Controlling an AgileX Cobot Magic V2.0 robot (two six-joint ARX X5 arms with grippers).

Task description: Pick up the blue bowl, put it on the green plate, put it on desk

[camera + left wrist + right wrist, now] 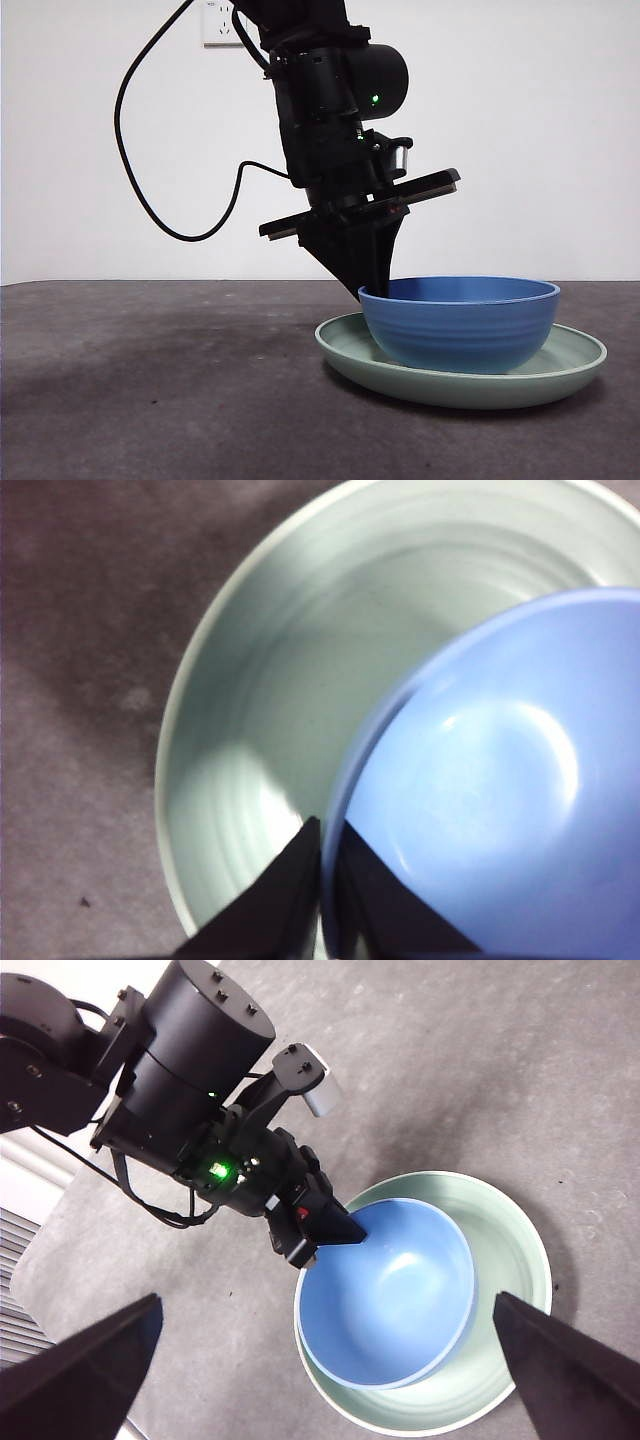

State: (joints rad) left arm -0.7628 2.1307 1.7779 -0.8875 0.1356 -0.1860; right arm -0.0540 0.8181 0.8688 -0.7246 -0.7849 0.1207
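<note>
Gripping the blue bowl [460, 322] by its left rim, our left gripper [372, 285] is coming down from above in the front view, and the bowl is already sitting in the green plate [570, 368], which is resting on the desk [150, 390]. Through the left wrist view we are seeing our jaws pinched nearly together over the bowl's rim, one inside the wall and one outside, above the plate floor. From the right wrist view our right gripper [325, 1370] is hovering wide apart and empty, high above the pair. We are judging the placing done; letting go and withdrawing are left.
</note>
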